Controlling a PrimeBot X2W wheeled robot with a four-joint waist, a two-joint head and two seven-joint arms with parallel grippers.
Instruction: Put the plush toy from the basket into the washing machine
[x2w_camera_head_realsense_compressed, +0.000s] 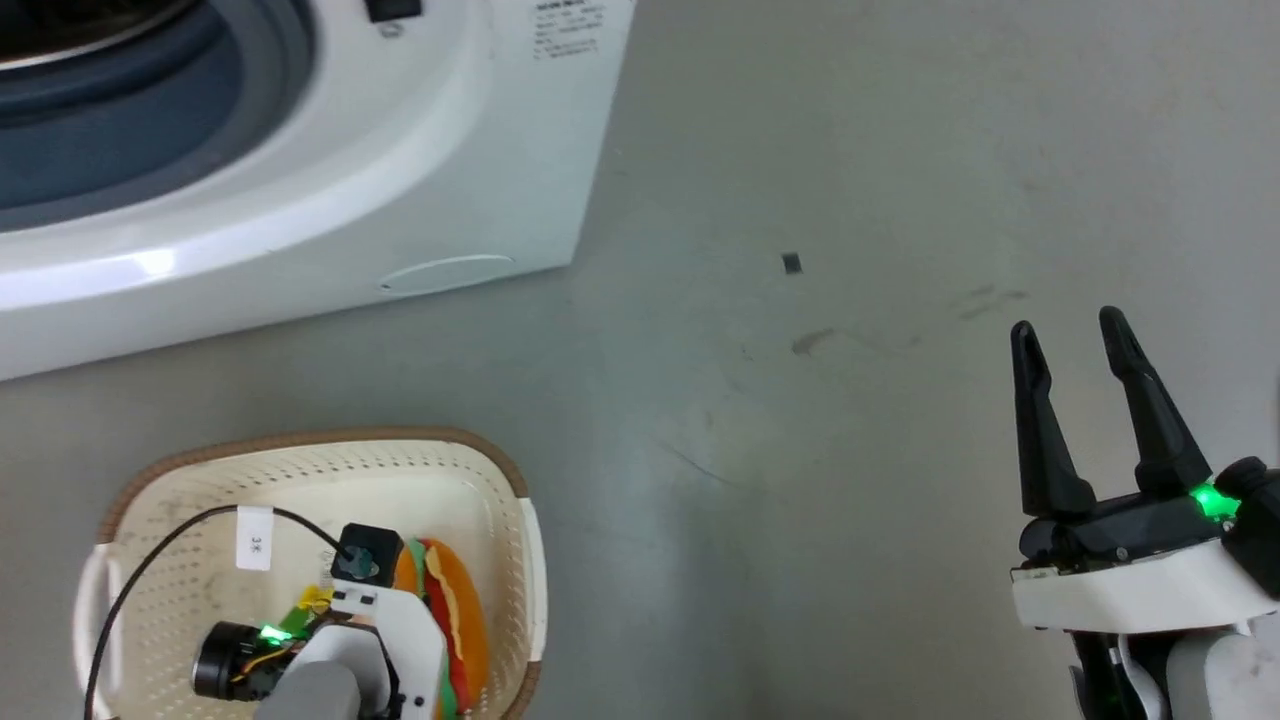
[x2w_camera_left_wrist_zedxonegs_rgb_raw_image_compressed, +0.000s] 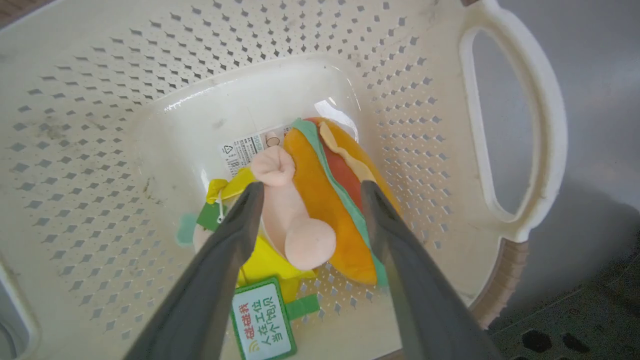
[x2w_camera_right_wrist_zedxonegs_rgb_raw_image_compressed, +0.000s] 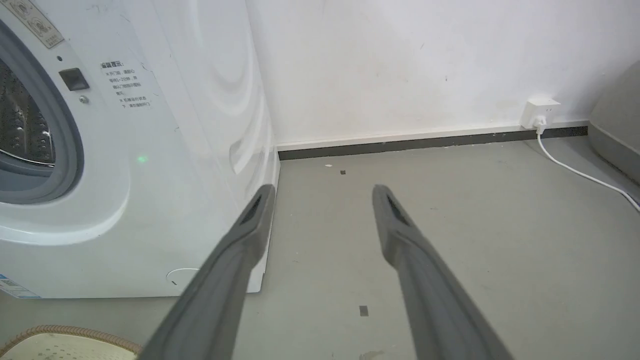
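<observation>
Laundry room; white washing machine (x2w_camera_head_realsense_compressed: 400, 170)

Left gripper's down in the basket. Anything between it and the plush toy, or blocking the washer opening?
Nothing visible. The left gripper is open, above the plush toy on the bottom of the basket, with nothing lying over it. The washing machine porthole shows bare gasket and drum, no door across it.

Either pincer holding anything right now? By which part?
Nothing held. Left pincer is open, fingers above the plush toy in the basket, not closed on it. Right pincer is open and empty above the floor.
</observation>
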